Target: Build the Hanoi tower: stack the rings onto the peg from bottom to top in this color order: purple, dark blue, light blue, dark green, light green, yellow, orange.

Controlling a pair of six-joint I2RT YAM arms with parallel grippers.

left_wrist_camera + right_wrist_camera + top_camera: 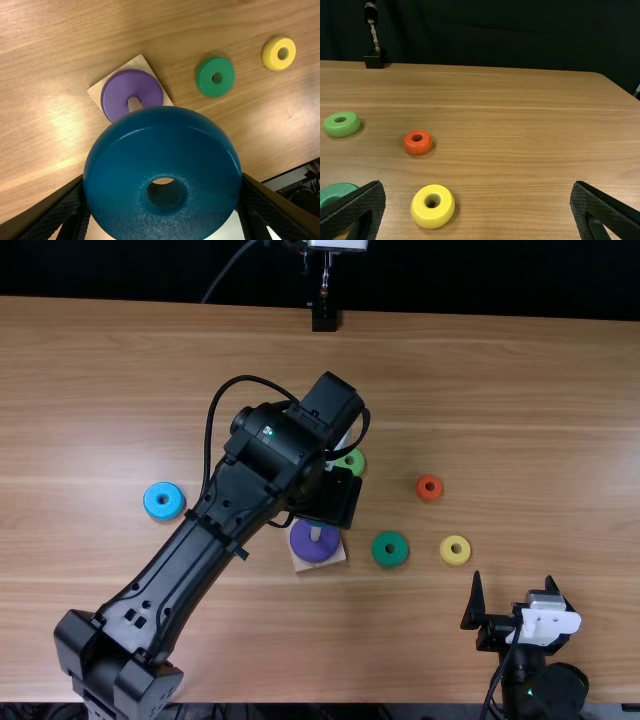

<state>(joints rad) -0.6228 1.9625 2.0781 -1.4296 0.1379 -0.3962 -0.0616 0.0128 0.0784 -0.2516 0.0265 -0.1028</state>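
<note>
"Left side?"
"I'm pinching the dark blue ring (pixel 160 145) in my left gripper (pixel 335 495), near the purple ring (pixel 314 548) around the peg (pixel 134 103)."
"Right?"
"My right gripper (pixel 514 580) is spread wide near the yellow ring (pixel 455 559), 1 of 5 on the table (pixel 500 390)."

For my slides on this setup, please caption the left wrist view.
Dark blue ring in the left hand; purple ring on the peg; dark green ring and yellow ring on the table.

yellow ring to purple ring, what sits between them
The dark green ring lies between the yellow ring and the purple ring, as the top view shows.
</note>
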